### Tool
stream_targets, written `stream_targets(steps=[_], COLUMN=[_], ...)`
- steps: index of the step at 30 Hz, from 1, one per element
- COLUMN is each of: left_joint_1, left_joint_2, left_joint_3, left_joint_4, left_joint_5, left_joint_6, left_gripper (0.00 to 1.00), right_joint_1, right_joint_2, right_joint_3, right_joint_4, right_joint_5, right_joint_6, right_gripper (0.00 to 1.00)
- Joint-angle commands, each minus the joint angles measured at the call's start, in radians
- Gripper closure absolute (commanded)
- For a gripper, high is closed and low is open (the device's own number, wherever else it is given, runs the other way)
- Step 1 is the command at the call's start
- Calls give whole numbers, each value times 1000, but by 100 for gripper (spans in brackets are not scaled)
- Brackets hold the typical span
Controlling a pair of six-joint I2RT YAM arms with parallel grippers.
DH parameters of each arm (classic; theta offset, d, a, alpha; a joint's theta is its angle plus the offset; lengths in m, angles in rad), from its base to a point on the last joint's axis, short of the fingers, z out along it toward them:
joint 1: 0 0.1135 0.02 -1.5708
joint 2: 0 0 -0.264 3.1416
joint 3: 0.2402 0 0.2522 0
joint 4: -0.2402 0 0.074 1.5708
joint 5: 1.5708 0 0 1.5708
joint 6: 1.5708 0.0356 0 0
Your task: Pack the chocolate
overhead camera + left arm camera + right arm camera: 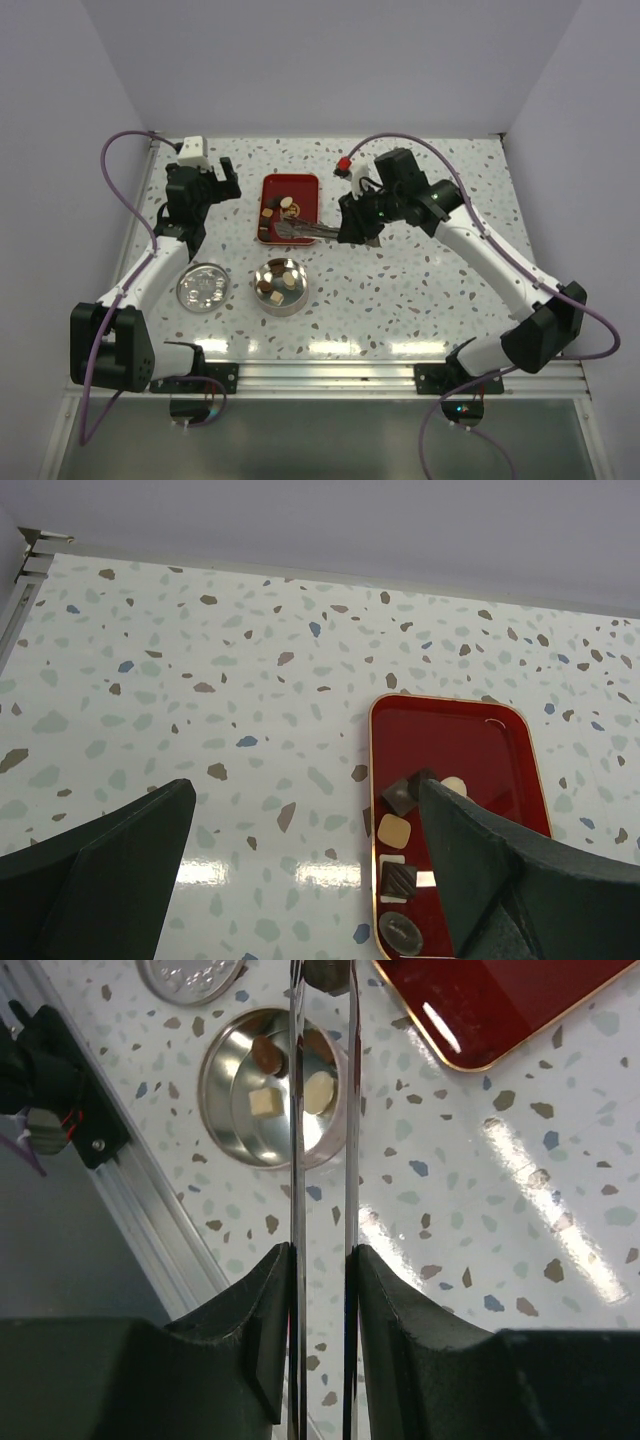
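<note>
Several chocolate pieces (395, 830), dark and cream, lie at the near left of the red tray (480, 730); they also show in the top view (280, 208). More pieces (262, 1102) lie in the open silver tin (282, 290). My right gripper (323, 1255) is shut on metal tongs (297, 1140), which reach left to the tray's near edge (300, 231). A dark piece (325, 972) sits pinched between the tong tips, just past the tin's far rim. My left gripper (305, 795) is open and empty above the table, left of the tray.
The tin's lid (203, 287) lies left of the tin. A small red part (343, 163) sits on my right arm's wrist. The metal rail (330, 372) runs along the near edge. White walls close in the table.
</note>
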Motion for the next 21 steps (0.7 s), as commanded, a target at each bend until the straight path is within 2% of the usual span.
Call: stream_targets(steps=[1, 11, 16, 21], left_joint_1=[-5, -5, -4, -5], left_joint_2=[-1, -1, -1, -1], left_joint_3=[29, 33, 38, 38], left_joint_4=[9, 3, -2, -3], left_joint_5=[9, 12, 14, 11], left_joint_6=[-8, -11, -12, -11], left_gripper=[0, 0, 0, 0], right_joint_1=[20, 86, 97, 100], right_joint_2=[-63, -96, -89, -76], right_joint_3=[-33, -93, -87, -80], right_joint_4=[-29, -86, -69, -63], right_joint_5=[-108, -139, -133, -124], right_joint_6=[7, 7, 10, 10], right_gripper=[70, 68, 60, 56])
